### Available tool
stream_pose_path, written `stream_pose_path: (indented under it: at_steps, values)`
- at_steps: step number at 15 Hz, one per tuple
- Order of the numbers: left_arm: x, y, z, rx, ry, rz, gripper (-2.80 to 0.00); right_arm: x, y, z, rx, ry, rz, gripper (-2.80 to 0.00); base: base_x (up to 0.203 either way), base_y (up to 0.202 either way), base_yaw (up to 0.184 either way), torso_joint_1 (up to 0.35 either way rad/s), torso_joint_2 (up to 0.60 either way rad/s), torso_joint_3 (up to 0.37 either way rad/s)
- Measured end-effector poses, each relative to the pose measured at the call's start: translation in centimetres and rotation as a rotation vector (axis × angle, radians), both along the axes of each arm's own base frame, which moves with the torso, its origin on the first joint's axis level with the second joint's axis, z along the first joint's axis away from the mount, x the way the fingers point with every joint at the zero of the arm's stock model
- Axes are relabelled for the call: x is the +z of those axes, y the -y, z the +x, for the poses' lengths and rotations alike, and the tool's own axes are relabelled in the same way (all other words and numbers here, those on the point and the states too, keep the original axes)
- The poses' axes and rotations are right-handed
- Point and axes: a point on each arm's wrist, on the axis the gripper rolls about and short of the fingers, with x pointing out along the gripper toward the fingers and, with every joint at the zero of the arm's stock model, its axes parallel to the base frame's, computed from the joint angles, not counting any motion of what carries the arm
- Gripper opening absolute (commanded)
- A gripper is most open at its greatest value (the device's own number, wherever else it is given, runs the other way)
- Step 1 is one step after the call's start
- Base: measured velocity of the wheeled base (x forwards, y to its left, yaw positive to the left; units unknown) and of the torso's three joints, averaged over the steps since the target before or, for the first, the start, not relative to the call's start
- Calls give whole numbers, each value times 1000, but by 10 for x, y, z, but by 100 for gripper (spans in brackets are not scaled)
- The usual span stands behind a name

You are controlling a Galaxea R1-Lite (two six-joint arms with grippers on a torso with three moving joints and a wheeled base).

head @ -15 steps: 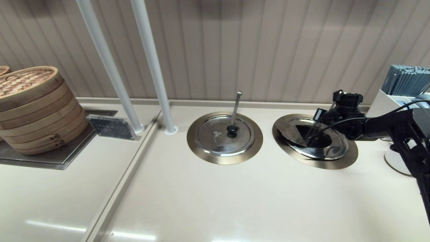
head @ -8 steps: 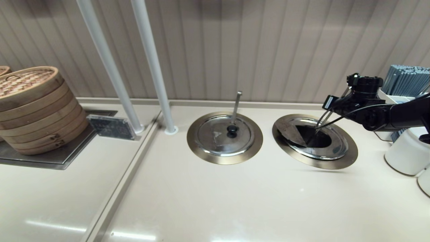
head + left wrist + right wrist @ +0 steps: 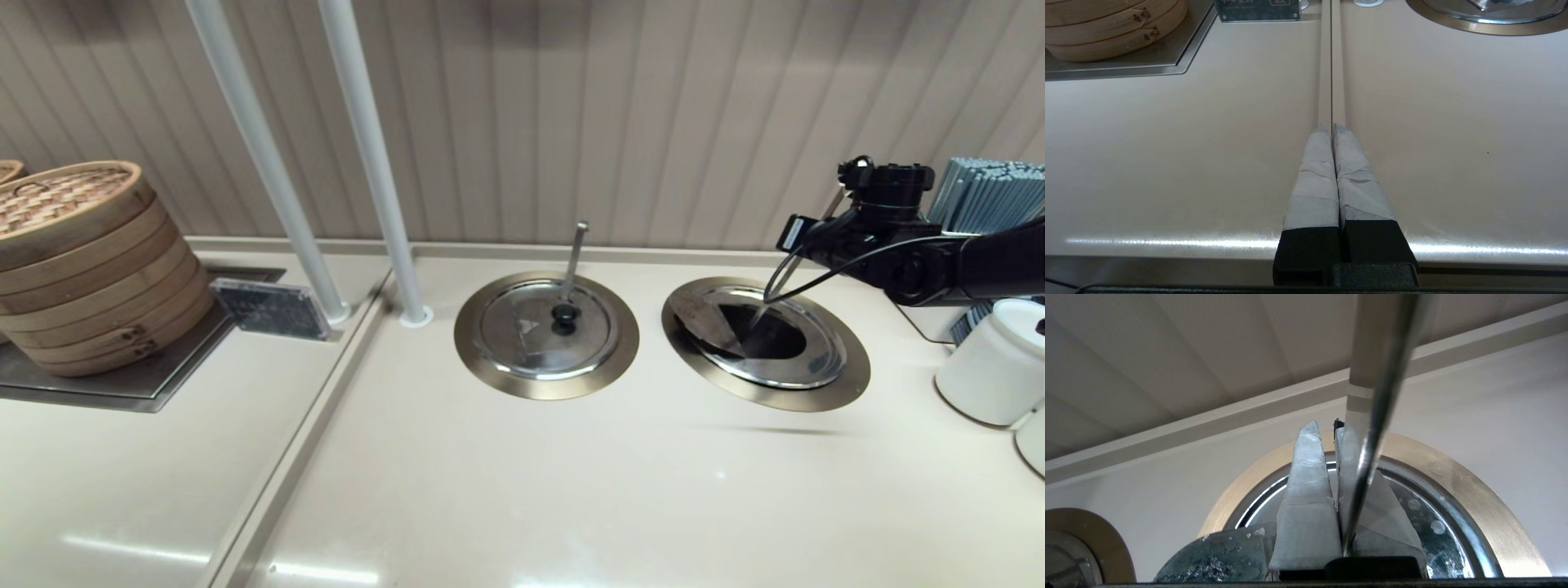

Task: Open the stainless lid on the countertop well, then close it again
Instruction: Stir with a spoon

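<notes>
The countertop well [image 3: 851, 377] lies at the right with its dark hole showing. The stainless lid [image 3: 804, 359] lies on it, its folding section [image 3: 704, 314] flipped over to the left; the knob is hidden. The slanted ladle handle [image 3: 774, 287] rises from the hole. My right gripper [image 3: 793, 235] is closed on the ladle handle above the well's hole. In the right wrist view the gripper [image 3: 1325, 430] is over the well's ring [image 3: 1474, 490], with the ladle handle [image 3: 1372, 437] between its fingers and the wet folded section [image 3: 1216, 555] below. My left gripper [image 3: 1332, 127] is shut, parked over the counter seam.
A twin lid [image 3: 531, 335] with an upright ladle handle covers the middle well. Bamboo steamers [image 3: 82, 261] stand far left beside a small sign [image 3: 269, 309]. Two white poles [image 3: 371, 163] rise behind. White pots [image 3: 992, 367] and a chopstick holder [image 3: 988, 196] crowd the right edge.
My right gripper has risen from low over the well's opening, up and back to the right. The lid's folding section stays flipped open.
</notes>
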Motion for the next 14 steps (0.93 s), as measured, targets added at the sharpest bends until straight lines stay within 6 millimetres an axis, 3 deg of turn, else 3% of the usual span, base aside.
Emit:
stream_pose_path:
  at_steps: [3, 8, 14]
  values:
    - [0, 0, 0, 0, 1, 0, -280, -2, 3, -12, 15, -43, -61, -280, 0, 0, 0, 0, 0, 0]
    - [0, 0, 0, 0, 0, 0, -280, -5, 28, -25, -15, -103, -196, -280, 0, 0, 0, 0, 0, 0]
    - [0, 0, 0, 0, 0, 0, -280, -1, 33, -13, -34, -57, -180, -280, 0, 0, 0, 0, 0, 0]
